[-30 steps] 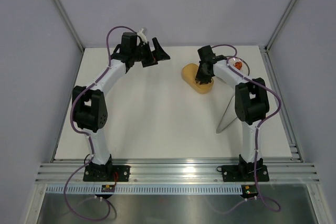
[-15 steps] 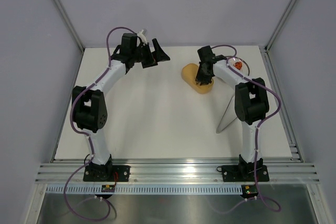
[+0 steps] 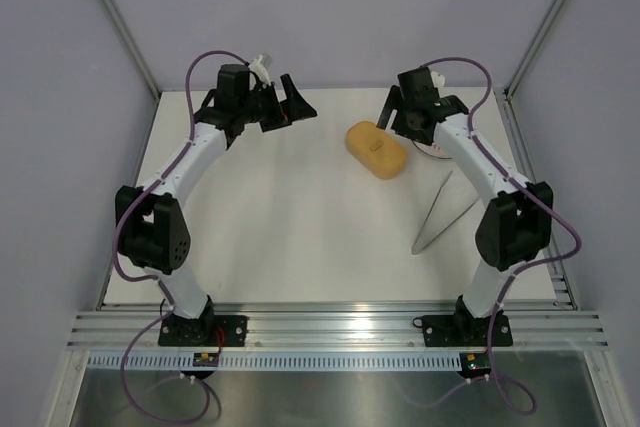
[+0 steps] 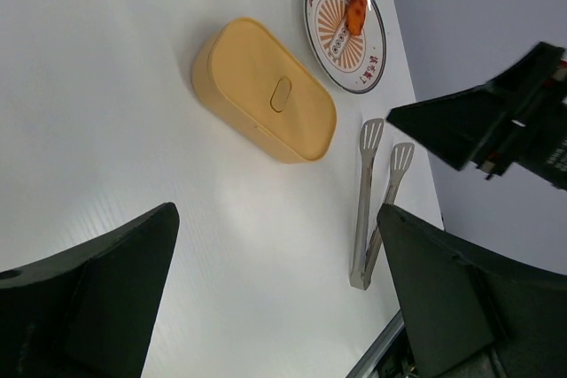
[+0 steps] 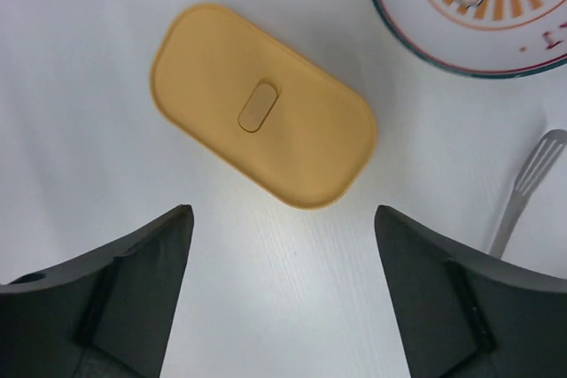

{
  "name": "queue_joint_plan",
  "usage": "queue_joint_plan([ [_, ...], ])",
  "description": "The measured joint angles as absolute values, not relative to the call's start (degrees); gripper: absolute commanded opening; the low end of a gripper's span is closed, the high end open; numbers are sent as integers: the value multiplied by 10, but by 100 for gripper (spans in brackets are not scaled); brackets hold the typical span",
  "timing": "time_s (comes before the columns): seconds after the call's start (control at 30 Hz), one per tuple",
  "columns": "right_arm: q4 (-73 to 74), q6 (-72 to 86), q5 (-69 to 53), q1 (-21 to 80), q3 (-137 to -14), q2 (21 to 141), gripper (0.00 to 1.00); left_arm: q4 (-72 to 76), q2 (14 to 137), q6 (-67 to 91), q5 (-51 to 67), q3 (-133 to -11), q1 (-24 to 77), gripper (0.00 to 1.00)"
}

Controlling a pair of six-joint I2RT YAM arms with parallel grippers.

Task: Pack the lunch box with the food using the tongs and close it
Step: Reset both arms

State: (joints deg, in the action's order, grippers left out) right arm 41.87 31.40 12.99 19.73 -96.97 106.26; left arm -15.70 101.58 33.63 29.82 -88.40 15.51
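Fingers [image 4: 89, 298] of the left gripper [image 4: 275, 214] stand spread wide, holding nothing and touching nothing. Fingers [image 5: 115, 285] of the right gripper [image 5: 282, 212] are likewise spread wide and empty.

Work surface: a flat white table [image 3: 280, 227] enclosed by plain grey walls [image 3: 330, 7], with an aluminium rail [image 3: 340, 327] along the near edge carrying both arm bases.

The left gripper hangs above the far left part of the table, well apart from every object. The right gripper hangs above the far right part, over the area between the lunch box [image 3: 376, 149] and the plate [image 4: 345, 28], clear of both.

The lunch box lies on the table right of centre, toward the far edge, with its lid seated on top; the contents are hidden. The plate sits just beside the box on its right. One small orange-brown piece [image 4: 355, 11], apparently food, rests on the plate near its rim.

The tongs [image 3: 440, 212] lie flat on the table, nearer than the plate and apart from the box, joined end toward the near edge, slotted tips toward the plate.
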Motion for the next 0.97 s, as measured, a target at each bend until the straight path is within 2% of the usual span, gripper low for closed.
queue_joint_plan([
  [0.13, 404, 314, 166, 197, -896, 935, 100, -188, 949, 314, 282, -857, 155, 99],
  [0.37, 445, 332, 234, 195, -748, 775, 99, -268, 787, 258, 226, -777, 155, 99],
  [0.6, 525, 366, 251, 194, -603, 651, 99, -350, 631, 226, 164, -673, 155, 99],
  [0.8, 563, 393, 256, 194, -557, 548, 99, -401, 553, 215, 117, -620, 155, 99],
  [0.97, 569, 400, 261, 194, -554, 522, 99, -423, 540, 207, 96, -613, 155, 99],
])
